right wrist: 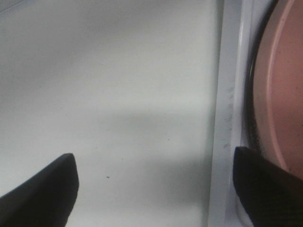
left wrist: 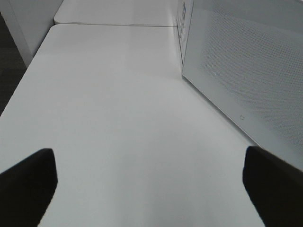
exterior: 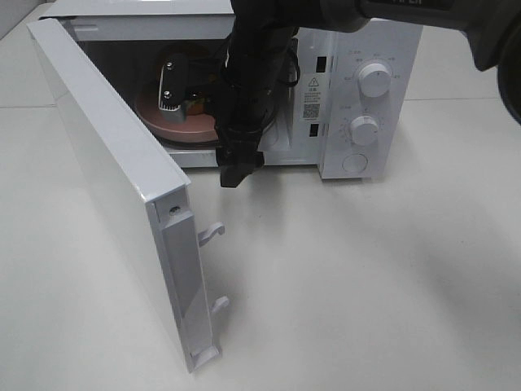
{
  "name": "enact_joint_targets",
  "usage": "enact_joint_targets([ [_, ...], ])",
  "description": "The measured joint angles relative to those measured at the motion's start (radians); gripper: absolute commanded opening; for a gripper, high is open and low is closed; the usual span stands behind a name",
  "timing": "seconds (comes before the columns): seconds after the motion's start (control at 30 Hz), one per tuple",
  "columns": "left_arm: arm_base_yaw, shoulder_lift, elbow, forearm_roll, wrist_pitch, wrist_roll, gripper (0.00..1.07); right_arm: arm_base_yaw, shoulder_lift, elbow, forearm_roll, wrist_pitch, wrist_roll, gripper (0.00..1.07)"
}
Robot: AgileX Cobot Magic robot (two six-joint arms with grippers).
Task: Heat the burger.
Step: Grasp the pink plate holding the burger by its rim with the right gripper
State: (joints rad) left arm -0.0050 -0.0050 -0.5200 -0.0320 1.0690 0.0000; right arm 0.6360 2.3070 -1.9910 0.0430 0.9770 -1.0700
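Right gripper (exterior: 236, 169) spread wide and empty, hanging just outside the open microwave (exterior: 366, 90), burger (exterior: 195, 106) on pink plate (exterior: 175, 128) inside, partly hidden by the arm (exterior: 252, 73), left gripper (left wrist: 149, 156) also spread, empty, near the door (exterior: 106, 163)

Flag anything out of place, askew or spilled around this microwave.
Nothing stands out. The microwave door hangs open, the pink plate sits level inside, and the table shows no spill. The burger is mostly hidden behind the right arm.

burger (exterior: 195, 104) on plate (exterior: 186, 129) inside microwave (exterior: 399, 57), door (exterior: 106, 171) open leftward, knobs (exterior: 375, 79) right
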Motion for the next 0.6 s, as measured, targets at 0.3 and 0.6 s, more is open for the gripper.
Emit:
enact_joint_targets([
  [0.3,0.000,0.000,0.000,0.000,0.000,0.000,1.01,0.000,0.047,-0.090,0.000,-0.003,0.000,0.81],
  [0.6,0.000,0.000,0.000,0.000,0.000,0.000,1.01,0.000,0.047,-0.090,0.000,-0.068,0.000,0.79],
])
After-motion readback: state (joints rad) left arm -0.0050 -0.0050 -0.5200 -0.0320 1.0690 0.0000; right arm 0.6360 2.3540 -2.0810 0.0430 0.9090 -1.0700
